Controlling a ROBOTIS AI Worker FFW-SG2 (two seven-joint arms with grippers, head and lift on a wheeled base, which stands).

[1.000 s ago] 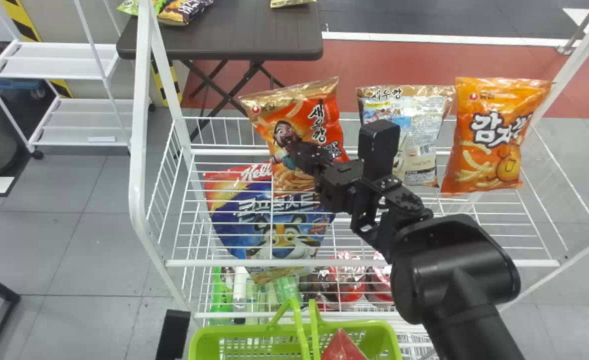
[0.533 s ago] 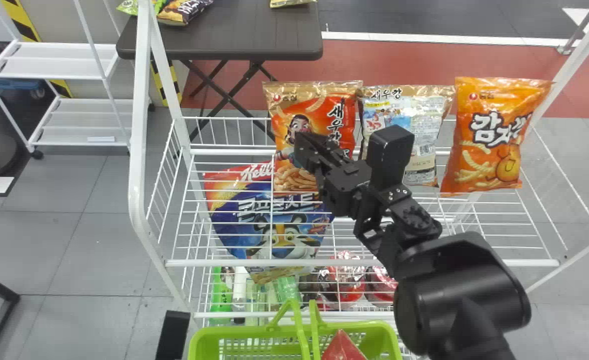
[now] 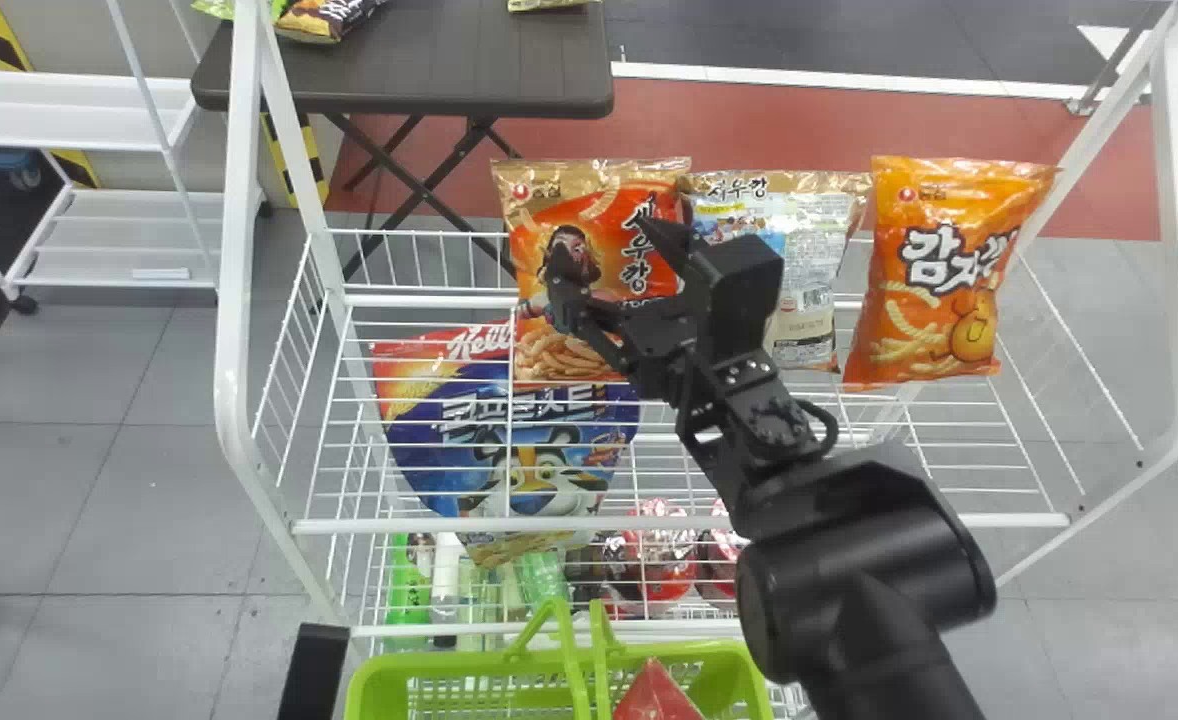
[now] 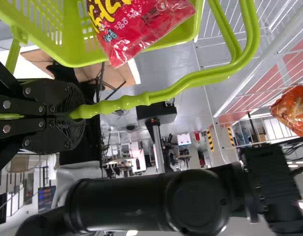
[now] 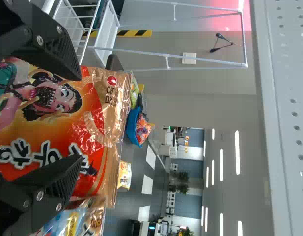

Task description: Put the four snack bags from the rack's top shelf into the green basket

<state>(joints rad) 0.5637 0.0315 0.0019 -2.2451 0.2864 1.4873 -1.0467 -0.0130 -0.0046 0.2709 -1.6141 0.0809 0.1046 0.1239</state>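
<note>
In the head view my right gripper (image 3: 609, 268) stands open before the orange-red snack bag (image 3: 589, 345), left on the rack's top shelf. In the right wrist view the gripper (image 5: 81, 118) has its fingers spread across the front of this bag (image 5: 38, 128). To its right stand a silvery bag (image 3: 806, 270) and an orange bag (image 3: 934, 290). My left arm's black end (image 3: 311, 672) is beside the green basket (image 3: 389, 680); the left gripper (image 4: 75, 112) is shut on the basket handle (image 4: 166, 92). A red bag (image 3: 655, 694) lies in the basket.
A blue cereal bag (image 3: 509, 440) is behind the top shelf's wires, with bottles (image 3: 446, 575) and red-lidded tubs (image 3: 657, 550) below. White posts (image 3: 237, 300) flank the shelf. A dark table (image 3: 429, 60) with snack bags stands behind.
The orange-red bag has gone from tilted to upright against the silvery bag. The right gripper's fingers have spread apart. The head view has shifted, moving the whole scene left in it.
</note>
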